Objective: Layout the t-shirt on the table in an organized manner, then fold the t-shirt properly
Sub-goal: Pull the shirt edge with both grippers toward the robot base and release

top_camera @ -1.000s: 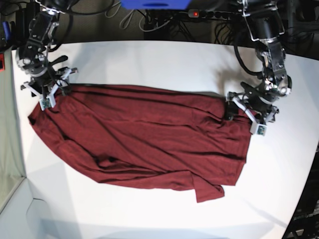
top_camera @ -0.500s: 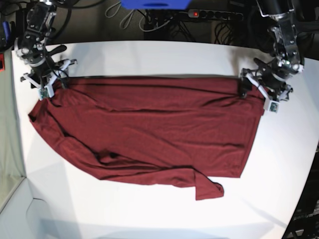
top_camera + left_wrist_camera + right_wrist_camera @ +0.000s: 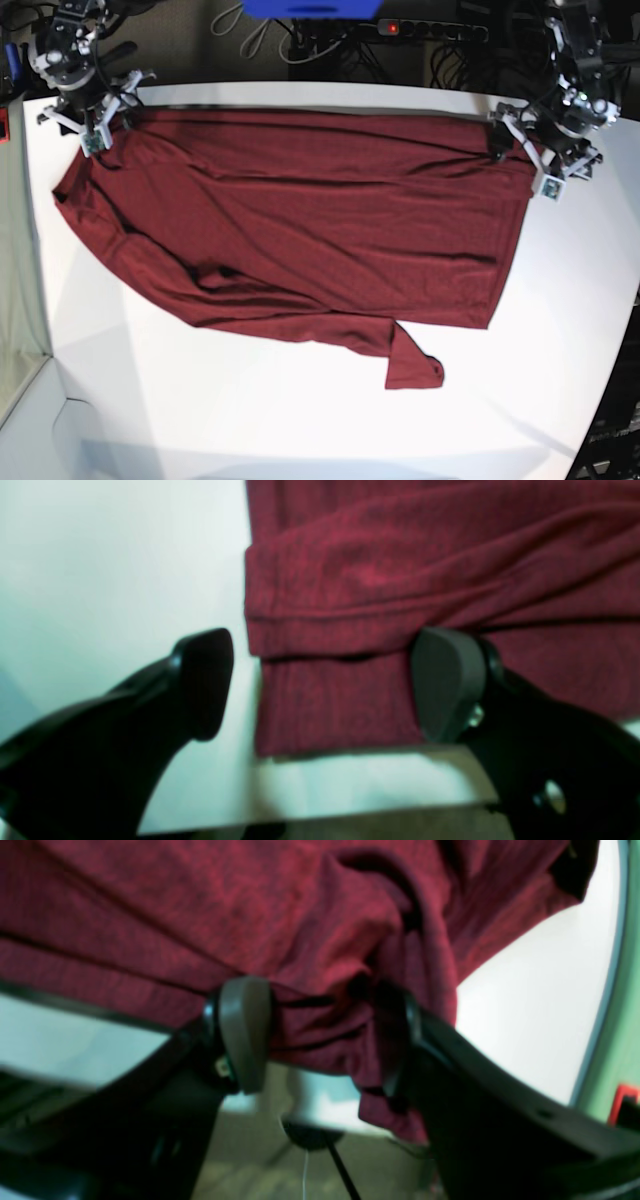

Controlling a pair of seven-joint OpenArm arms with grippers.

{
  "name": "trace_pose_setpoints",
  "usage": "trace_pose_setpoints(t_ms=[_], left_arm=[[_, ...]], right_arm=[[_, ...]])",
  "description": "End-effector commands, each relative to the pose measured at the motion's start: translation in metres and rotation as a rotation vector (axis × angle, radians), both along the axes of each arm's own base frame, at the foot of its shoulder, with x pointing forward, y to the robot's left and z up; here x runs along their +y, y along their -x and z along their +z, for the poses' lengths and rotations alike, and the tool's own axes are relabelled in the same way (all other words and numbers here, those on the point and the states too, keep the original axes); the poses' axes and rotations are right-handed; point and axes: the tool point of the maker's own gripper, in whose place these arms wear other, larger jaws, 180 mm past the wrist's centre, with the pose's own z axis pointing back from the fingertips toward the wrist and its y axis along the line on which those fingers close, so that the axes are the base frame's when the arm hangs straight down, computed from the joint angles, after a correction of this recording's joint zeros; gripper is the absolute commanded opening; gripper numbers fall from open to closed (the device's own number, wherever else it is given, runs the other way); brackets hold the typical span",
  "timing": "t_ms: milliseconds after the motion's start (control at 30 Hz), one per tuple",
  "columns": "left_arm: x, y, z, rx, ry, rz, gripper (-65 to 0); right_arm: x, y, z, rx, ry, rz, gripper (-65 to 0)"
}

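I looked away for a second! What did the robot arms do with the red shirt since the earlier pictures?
Both arms pulled back toward the far edge of the table, dragging the t-shirt's top edge with them, so the cloth slid away from the camera and stretched out flatter. The right gripper is part open at one top corner, the left gripper sits at the other. The sleeve flap at the near edge still sticks out, folded.

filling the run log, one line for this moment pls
t-shirt: spread on table | left tool: open at hem corner | right tool: fabric bunched between jaws
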Motion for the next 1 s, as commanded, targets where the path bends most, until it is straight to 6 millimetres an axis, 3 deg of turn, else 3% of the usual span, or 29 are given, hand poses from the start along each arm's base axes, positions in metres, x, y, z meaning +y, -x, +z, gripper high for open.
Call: trace_pose_setpoints(t_ms=[0,300,600,733,967], left_arm=[[0.009,-0.002,0.011,-0.032,-0.024,0.009,-11.3],[0.025,0.013,0.021,-0.042,-0.054,0.051,-11.3],[0.028,0.002,0.044,-0.105,-0.085,0.046,-11.3],[0.030,-0.007,0.066,-0.169,-0.113,0.045,-11.2],[0.040,-0.024,0.099,-0.266,-0.151,0.066,-11.2]], right_arm=[[-0.007,0.005,0.002,0.028,0.040,0.006,-31.0],[-0.008,-0.004,0.024,-0.027,0.076,0.020,-31.0],[0.005,-0.026,0.060,-0.145,0.095,0.029,-31.0],[0.005,-0.053,0.077,-0.223,0.101,0.025,-30.9],[0.005,-0.143,0.125,-0.441,0.083,0.006,-30.6]])
